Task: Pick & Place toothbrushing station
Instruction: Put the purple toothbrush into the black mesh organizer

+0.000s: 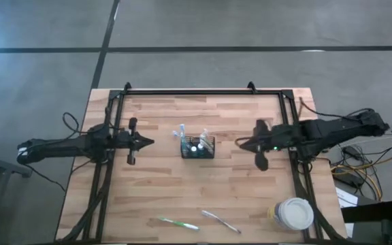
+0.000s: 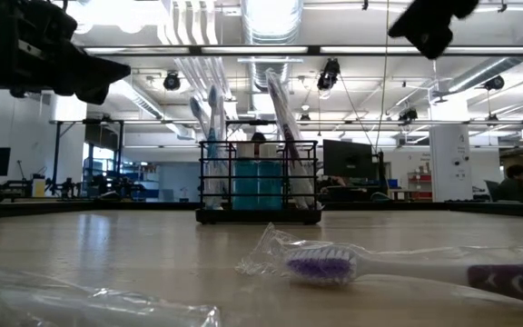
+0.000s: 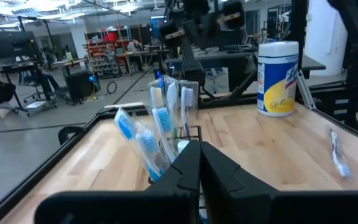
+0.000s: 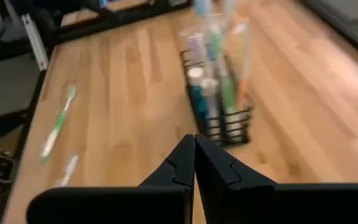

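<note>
From above, both closed tools [image 1: 148, 142] [image 1: 240, 143] flank the caddy [image 1: 197, 147]; wrist views show toothbrushes [image 3: 161, 121].

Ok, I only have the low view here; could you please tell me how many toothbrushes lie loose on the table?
Observer: Two, a green toothbrush and a white toothbrush, side by side near the edge closest to your camera.
Operator: Thank you. Is anything else standing near them?
Observer: Yes, a tub with a white lid, at that edge's corner on the right arm's side.
Operator: And where are the two tools?
Observer: The left tool and the right tool flank the caddy, both shut, empty and apart from it.
</note>
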Tool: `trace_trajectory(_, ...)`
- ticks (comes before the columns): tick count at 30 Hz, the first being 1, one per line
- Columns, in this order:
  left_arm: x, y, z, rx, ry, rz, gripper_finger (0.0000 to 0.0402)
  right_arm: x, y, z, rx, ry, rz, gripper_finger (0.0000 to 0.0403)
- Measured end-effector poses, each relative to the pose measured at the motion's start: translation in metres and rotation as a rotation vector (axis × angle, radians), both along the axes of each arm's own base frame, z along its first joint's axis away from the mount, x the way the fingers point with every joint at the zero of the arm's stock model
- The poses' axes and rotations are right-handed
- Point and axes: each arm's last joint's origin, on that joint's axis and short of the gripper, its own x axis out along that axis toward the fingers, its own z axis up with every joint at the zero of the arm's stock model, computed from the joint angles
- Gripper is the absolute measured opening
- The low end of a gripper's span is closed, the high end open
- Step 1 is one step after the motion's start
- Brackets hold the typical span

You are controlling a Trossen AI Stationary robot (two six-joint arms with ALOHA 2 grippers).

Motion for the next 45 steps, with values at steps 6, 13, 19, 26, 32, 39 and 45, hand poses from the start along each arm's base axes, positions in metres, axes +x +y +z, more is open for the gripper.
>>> trace_trajectory(6,0.000,0.000,0.003,-0.019,0.035,0.001,0.0010,0.051,0.036,0.014,0.042,0.179,0.020,0.0045)
trace_trajectory(13,-0.001,0.000,0.000,-0.035,0.069,0.002,0.0011,0.106,0.082,-0.012,0.048,0.415,0.028,0.0139)
trace_trajectory(19,-0.001,0.000,0.000,-0.045,0.071,0.003,0.0010,0.139,0.116,-0.055,0.036,0.543,0.075,0.0211)
trace_trajectory(26,-0.001,0.000,0.000,-0.047,0.071,0.003,0.0011,0.148,0.136,-0.085,0.105,0.599,0.099,0.0253)
trace_trajectory(32,-0.001,0.000,0.001,-0.057,0.064,0.003,0.0010,0.148,0.146,-0.089,0.150,0.594,0.079,0.0262)
trace_trajectory(39,-0.001,0.000,0.001,-0.103,0.058,0.007,0.0011,0.142,0.171,-0.102,0.219,0.602,0.038,0.0263)
trace_trajectory(45,-0.002,0.000,0.002,-0.134,0.050,0.009,0.0012,0.138,0.205,-0.121,0.296,0.591,0.002,0.0263)
